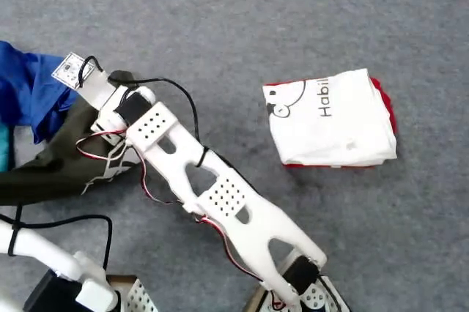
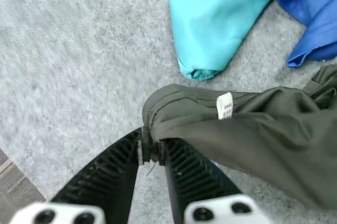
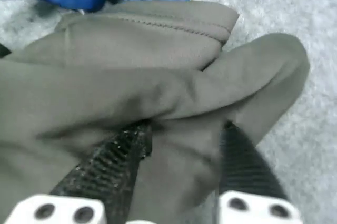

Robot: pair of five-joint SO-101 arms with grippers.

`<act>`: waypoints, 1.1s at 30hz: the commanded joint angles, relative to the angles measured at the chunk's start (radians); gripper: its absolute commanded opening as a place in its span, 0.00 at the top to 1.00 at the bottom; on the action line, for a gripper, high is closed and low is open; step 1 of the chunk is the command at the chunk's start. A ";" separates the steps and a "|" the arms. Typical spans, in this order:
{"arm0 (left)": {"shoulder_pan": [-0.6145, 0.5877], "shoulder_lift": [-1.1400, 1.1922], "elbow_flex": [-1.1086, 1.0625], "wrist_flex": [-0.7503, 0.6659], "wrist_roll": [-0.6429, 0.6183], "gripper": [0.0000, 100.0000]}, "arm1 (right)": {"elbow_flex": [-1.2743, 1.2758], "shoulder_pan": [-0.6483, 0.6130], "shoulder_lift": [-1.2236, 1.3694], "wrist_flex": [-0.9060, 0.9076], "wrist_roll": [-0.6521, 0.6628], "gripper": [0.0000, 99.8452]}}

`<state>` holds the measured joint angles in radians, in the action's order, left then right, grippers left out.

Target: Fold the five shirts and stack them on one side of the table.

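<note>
A dark olive shirt (image 1: 55, 162) lies bunched at the table's left side and runs off the left edge. My left gripper (image 2: 151, 148) is shut on its hem, close to a small white label (image 2: 225, 105). My right gripper (image 3: 184, 129) is closing on a thick fold of the same olive shirt (image 3: 131, 77); in the high view the right gripper (image 1: 110, 91) sits at the shirt's far end, beside the blue shirt (image 1: 29, 88). A teal shirt (image 2: 221, 13) and the blue shirt (image 2: 310, 13) lie just beyond the olive one. A folded white shirt (image 1: 330, 118) rests on a folded red shirt (image 1: 386, 107) at the right.
The right arm (image 1: 220, 187) stretches diagonally from the front edge to the left pile, with cables along it. The left arm's white link (image 1: 44, 253) sits at the front left corner. Grey felt (image 1: 242, 34) covers the table between the pile and the folded stack.
</note>
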<state>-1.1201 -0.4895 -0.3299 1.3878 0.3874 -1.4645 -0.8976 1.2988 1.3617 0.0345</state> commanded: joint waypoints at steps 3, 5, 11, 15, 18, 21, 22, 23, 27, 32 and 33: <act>0.014 -0.025 -0.052 -0.083 -0.040 0.98 | -0.131 0.041 -0.007 0.138 -0.006 0.98; 0.028 -0.024 -0.075 -0.106 -0.061 0.98 | -0.200 0.056 -0.007 0.221 -0.005 1.00; 0.104 -0.024 -0.209 -0.250 -0.172 0.98 | -0.199 0.047 -0.124 0.416 0.091 1.00; 0.138 -0.024 -0.272 -0.334 -0.262 0.98 | -0.168 0.038 -0.236 0.427 0.124 1.00; 0.132 -0.024 -0.284 -0.354 -0.301 0.98 | -0.084 0.018 -0.340 0.427 0.129 1.00; 0.129 -0.024 -0.284 -0.351 -0.301 0.98 | 0.054 -0.001 -0.441 0.423 0.144 1.00; 0.127 -0.024 -0.284 -0.351 -0.298 0.98 | 0.094 -0.002 -0.463 0.420 0.146 1.00; 0.120 -0.024 -0.284 -0.351 -0.298 0.98 | 0.125 -0.002 -0.473 0.407 0.146 1.00; 0.103 -0.024 -0.284 -0.354 -0.296 0.98 | 0.246 -0.001 -0.427 0.250 0.180 0.99; 0.101 -0.031 -0.307 -0.350 -0.296 0.98 | 0.289 -0.004 -0.303 0.109 0.058 0.91; 0.101 -0.033 -0.322 -0.353 -0.295 0.98 | 0.283 -0.004 -0.274 0.097 -0.009 0.87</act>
<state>-1.0096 -0.4895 -0.6352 1.0503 0.0959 -1.1792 -0.8899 0.9874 1.5213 0.1496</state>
